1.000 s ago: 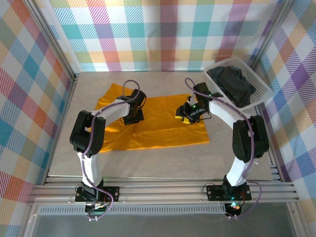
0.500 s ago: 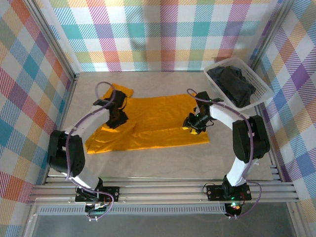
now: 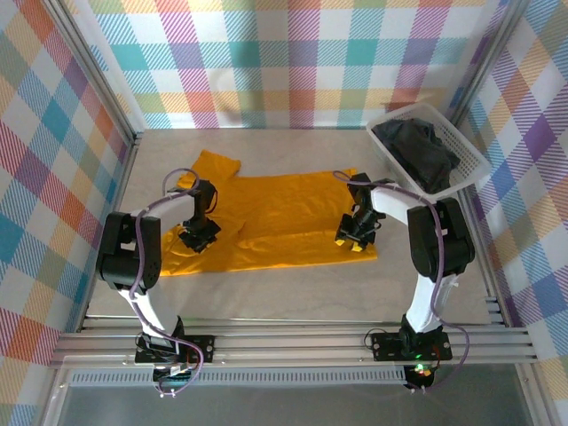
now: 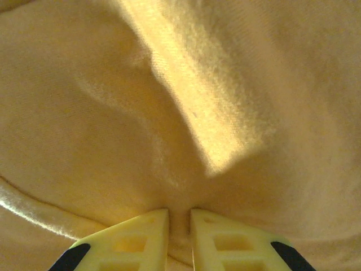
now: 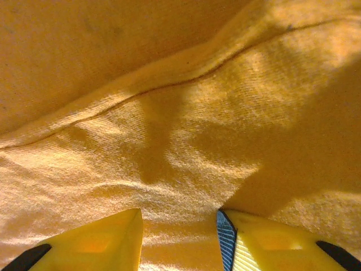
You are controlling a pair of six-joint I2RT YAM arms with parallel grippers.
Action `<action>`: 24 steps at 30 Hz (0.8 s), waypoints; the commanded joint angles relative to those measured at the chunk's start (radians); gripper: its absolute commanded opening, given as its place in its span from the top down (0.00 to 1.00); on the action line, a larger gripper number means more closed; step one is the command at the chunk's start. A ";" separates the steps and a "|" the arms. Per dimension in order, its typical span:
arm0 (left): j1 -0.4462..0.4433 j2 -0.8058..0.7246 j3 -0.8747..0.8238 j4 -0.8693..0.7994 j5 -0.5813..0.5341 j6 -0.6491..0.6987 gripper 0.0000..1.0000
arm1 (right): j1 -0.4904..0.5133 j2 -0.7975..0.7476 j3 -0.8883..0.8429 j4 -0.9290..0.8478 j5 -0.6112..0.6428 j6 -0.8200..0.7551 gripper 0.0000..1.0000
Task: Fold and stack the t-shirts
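Observation:
The mustard-orange t-shirt [image 3: 284, 213] lies spread across the middle of the table, with a sleeve poking out at its far left. My left gripper [image 3: 197, 236] is down on the shirt's left part. In the left wrist view the left gripper [image 4: 179, 213] is slightly open over the orange cloth [image 4: 186, 113], with nothing pinched between its fingertips. My right gripper [image 3: 353, 234] rests on the shirt's near right corner. Seen from the right wrist, this gripper [image 5: 179, 217] is open, pads pressed onto flat orange cloth [image 5: 169, 141] below a hem seam. The black t-shirt [image 3: 417, 151] lies bunched in the basket.
The white lattice basket [image 3: 470, 160] sits at the far right corner against the checked wall. Bare grey table [image 3: 284, 293] runs between the shirt's near edge and the arm bases. Checked walls close in the left, back and right sides.
The left gripper has slid left and toward the near edge across the shirt, and the shirt's left side has shifted with it. The right gripper has crept toward the near right corner.

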 commanded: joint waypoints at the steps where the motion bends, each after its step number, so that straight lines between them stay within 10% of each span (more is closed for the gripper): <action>1: -0.011 -0.006 -0.074 -0.077 -0.028 -0.001 0.80 | 0.003 -0.024 -0.063 -0.094 0.047 -0.008 0.59; 24: -0.075 -0.185 -0.289 -0.090 -0.007 -0.035 0.80 | 0.082 -0.213 -0.285 -0.147 -0.057 0.057 0.57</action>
